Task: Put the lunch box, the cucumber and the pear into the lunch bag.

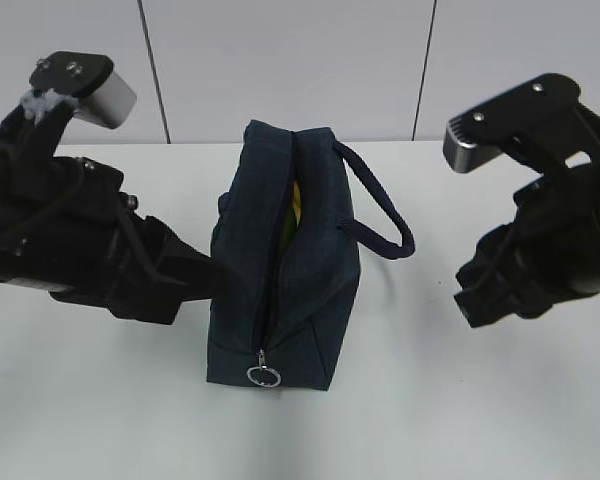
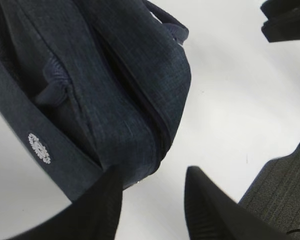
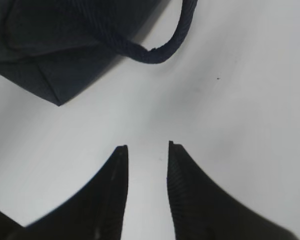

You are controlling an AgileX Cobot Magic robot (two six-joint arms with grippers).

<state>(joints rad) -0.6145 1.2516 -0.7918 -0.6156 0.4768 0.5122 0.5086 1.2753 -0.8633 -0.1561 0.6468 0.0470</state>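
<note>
The navy lunch bag stands mid-table, its top zipper parted along most of its length and its silver ring pull hanging at the near end. A sliver of yellow and green shows in the gap, but I cannot tell what it is. The lunch box, cucumber and pear are otherwise hidden. My left gripper is above the bag's left side. In the left wrist view it is open, one finger by the bag's lower corner and bare table between the fingers. My right gripper hangs open and empty, right of the bag.
The bag's padded loop handle droops to the right, toward the right arm. The white table runs back to a pale panelled wall. No other loose objects are in view.
</note>
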